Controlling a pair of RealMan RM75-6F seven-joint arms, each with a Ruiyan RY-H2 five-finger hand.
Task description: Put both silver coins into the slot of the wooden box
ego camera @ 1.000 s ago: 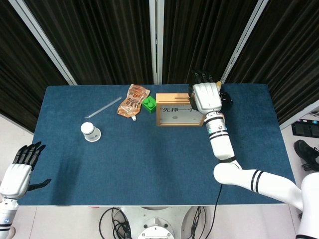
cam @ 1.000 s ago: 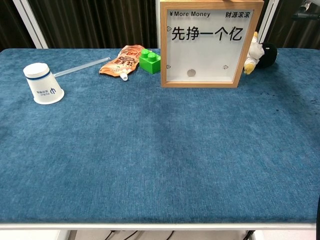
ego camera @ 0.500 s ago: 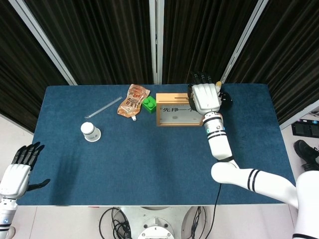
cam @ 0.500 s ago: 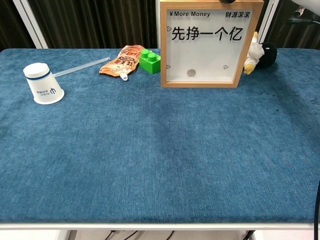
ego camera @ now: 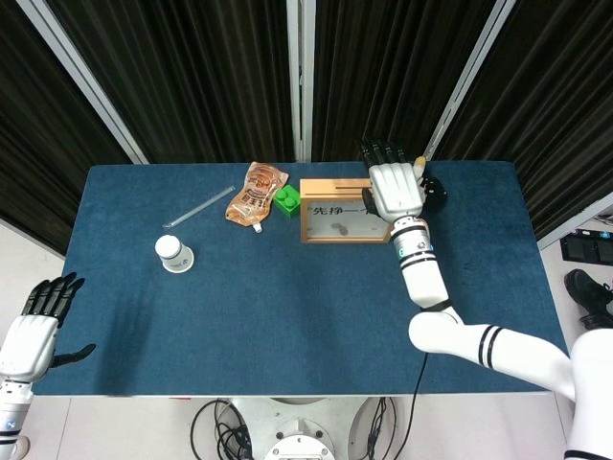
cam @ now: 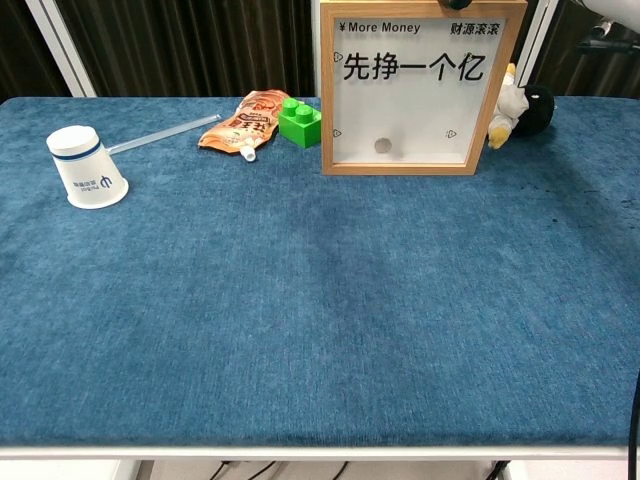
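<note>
Head view: the right hand [ego camera: 395,187] covers the right end of the wooden box [ego camera: 335,211], its grasp impossible to tell; the left hand [ego camera: 36,331] hangs spread off the bench [ego camera: 287,316]. Chest view: one silver coin [cam: 382,145] shows behind the box's window, the slot cropped out

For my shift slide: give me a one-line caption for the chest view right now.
Chest view: wooden box with one silver coin behind its window, flanked by green block and plush toy.

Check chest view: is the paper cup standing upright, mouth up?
No: the paper cup sits upside down, its wide rim on the table.
</note>
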